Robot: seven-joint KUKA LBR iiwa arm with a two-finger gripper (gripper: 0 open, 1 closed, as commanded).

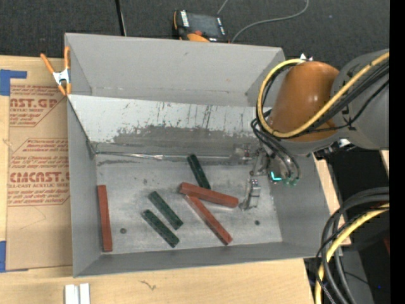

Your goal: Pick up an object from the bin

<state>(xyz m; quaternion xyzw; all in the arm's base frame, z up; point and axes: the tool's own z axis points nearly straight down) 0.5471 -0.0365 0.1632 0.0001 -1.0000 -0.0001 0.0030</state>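
My gripper (250, 198) hangs low at the right side of the bin, its thin fingers pointing down just right of the end of a red-brown bar (209, 195). That bar lies across a second red-brown bar (209, 220) that runs diagonally toward the bin's front. A dark green bar (198, 171) lies just behind them, angled toward the back wall. Nothing shows between the fingers.
Two more dark green bars (165, 209) (159, 227) lie side by side in the bin's middle front. A long red-brown bar (104, 218) rests along the left wall. The arm's orange dome and yellow cables hang over the right rim.
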